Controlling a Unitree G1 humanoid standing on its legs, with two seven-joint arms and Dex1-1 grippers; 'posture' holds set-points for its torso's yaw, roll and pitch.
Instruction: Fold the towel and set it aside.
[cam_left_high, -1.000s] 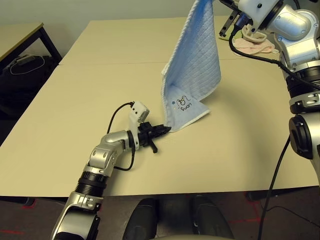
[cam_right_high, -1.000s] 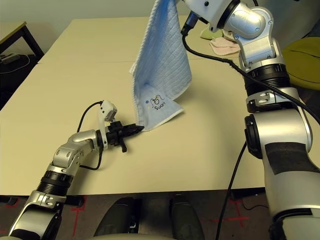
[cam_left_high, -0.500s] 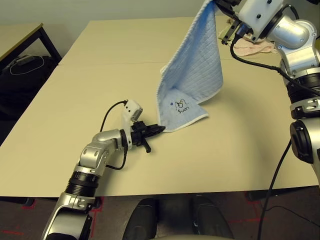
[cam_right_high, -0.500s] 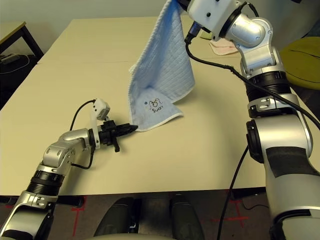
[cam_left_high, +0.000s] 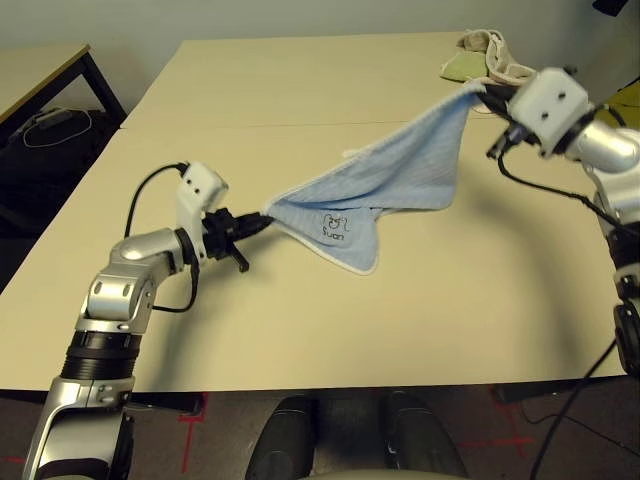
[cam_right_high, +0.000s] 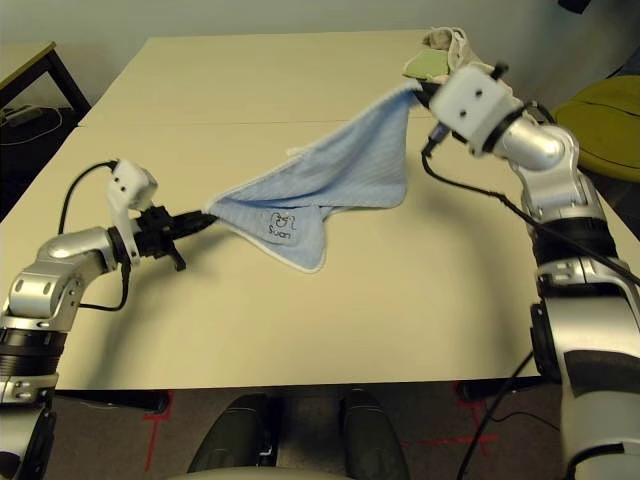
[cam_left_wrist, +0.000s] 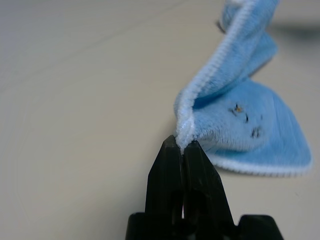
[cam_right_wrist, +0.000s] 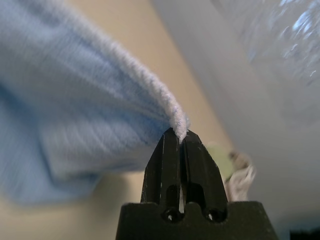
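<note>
The light-blue towel (cam_left_high: 375, 185) with white piping hangs stretched between my two grippers above the middle of the table, its lower flap with the printed motif (cam_left_high: 334, 226) drooping onto the tabletop. My left gripper (cam_left_high: 262, 216) is shut on the towel's near-left corner (cam_left_wrist: 186, 131), low over the table. At the far right my right gripper (cam_left_high: 484, 92) is shut on the opposite corner (cam_right_wrist: 176, 120), held higher.
A pile of pink, green and beige cloths (cam_left_high: 480, 58) lies at the table's far right corner, just behind my right gripper. A side table (cam_left_high: 45, 75) with a light top and dark legs stands at the left. The beige tabletop (cam_left_high: 300, 320) is bare at the front.
My right gripper has come down and out to the right with its corner, and my left has pulled its corner to the left. The towel went from hanging upright to stretched nearly flat.
</note>
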